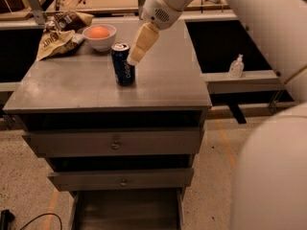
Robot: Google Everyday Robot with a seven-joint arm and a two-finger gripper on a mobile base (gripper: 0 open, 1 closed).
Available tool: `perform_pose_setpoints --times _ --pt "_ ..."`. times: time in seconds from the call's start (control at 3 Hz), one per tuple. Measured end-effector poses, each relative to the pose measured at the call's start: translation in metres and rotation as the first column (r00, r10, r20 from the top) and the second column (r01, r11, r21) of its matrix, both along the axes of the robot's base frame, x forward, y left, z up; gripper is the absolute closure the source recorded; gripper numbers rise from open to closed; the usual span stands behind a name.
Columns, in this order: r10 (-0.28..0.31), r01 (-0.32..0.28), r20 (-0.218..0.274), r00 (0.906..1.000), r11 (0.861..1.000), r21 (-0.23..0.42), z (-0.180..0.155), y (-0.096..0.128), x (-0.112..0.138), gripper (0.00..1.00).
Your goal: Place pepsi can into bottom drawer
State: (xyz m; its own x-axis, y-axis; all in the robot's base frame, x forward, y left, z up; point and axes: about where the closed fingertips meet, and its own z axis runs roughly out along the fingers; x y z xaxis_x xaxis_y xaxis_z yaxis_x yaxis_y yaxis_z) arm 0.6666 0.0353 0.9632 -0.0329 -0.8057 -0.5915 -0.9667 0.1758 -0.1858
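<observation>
The pepsi can [123, 64], dark blue with a silver top, stands upright on the grey cabinet top [158, 83], left of centre. My gripper [131, 60] reaches down from the upper right, and its cream tip sits right at the can's upper right side. The bottom drawer [127, 209] is pulled open below the two closed drawers, and its dark inside is showing. My white arm fills the right side of the view.
A white bowl [98, 40] holding an orange fruit and a crumpled chip bag [56, 36] sit at the back left of the top. A white bottle [236, 66] stands on a shelf to the right. A black cable [29, 220] lies on the floor at the lower left.
</observation>
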Motion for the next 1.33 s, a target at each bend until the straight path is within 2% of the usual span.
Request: perform_pose_setpoints --times 0.33,0.67,1.33 --pt "-0.006 0.001 -0.043 0.999 0.994 -0.111 -0.024 0.014 0.022 0.0" --pt "0.005 -0.019 -0.093 0.9957 0.988 -0.156 -0.044 0.029 0.03 0.03" --pt "0.031 -0.059 -0.172 0.9846 0.984 -0.165 -0.066 0.04 0.024 0.49"
